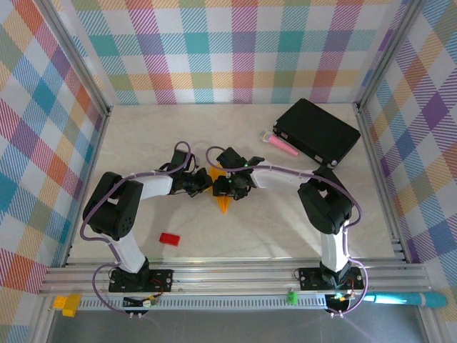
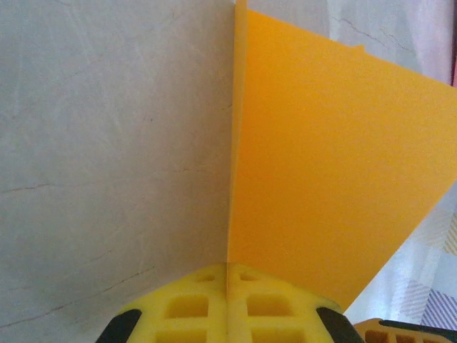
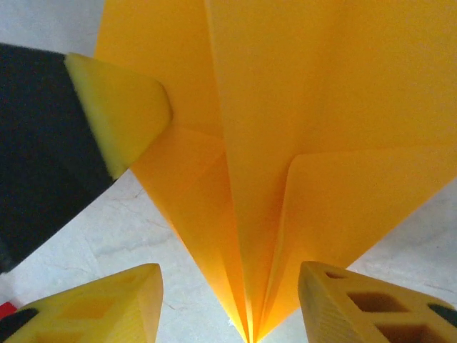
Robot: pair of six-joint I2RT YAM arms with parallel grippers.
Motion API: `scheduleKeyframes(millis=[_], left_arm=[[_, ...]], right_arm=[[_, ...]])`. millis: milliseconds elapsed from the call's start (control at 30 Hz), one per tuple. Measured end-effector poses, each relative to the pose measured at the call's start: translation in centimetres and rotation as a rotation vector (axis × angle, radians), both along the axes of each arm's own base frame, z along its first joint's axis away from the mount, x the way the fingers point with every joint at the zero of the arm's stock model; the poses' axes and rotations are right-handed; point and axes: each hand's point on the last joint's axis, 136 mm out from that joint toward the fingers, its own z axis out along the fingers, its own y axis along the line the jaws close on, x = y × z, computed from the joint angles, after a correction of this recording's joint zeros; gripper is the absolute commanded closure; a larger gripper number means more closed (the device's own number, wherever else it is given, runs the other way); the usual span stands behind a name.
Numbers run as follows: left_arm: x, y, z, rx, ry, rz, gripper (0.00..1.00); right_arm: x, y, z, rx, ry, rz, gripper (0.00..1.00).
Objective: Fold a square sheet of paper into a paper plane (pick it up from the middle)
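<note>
One thin, featherweight paper plane (image 3: 285,107), creased to a narrow point, will likely crumple under a hard pinch and skate on a smooth top, so I judge its stiffer layered centre fold the place to take it. It sits well apart from the black box (image 1: 318,132), to that box's near-left. The left claw (image 2: 227,289) is clamped on the fold, and the right claw (image 3: 235,307) stands part-wide astride the pointed end. A pink stick (image 1: 283,146) lies just beside the box's left edge, and a small red block (image 1: 169,239) lies far to its near-left on the pale marbled bench (image 1: 271,229), within checked walls (image 1: 214,50).
</note>
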Motion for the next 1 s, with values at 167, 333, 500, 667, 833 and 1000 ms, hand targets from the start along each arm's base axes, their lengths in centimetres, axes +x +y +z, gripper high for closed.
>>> scheduleKeyframes(millis=[167, 333, 500, 667, 833, 1000], left_arm=[[0.0, 0.0, 0.0, -0.001, 0.0, 0.0, 0.97], [-0.1, -0.1, 0.0, -0.006, 0.002, -0.005, 0.96], [-0.1, -0.1, 0.1, -0.007, 0.002, -0.005, 0.94], [-0.2, -0.2, 0.1, -0.015, 0.007, -0.009, 0.92], [-0.2, -0.3, 0.2, -0.021, 0.01, -0.012, 0.88], [0.0, -0.1, 0.4, -0.027, 0.01, 0.003, 0.79]], right_arm=[[0.2, 0.3, -0.1, -0.008, 0.005, 0.0, 0.47], [0.3, 0.7, -0.5, -0.022, 0.012, 0.005, 0.47], [0.0, 0.8, -1.0, -0.033, 0.019, 0.011, 0.47], [0.0, 0.6, -1.3, -0.06, 0.019, 0.009, 0.5], [0.1, 0.1, -1.9, -0.095, 0.019, -0.003, 0.55], [0.3, -0.3, -2.1, -0.12, 0.011, -0.016, 0.63]])
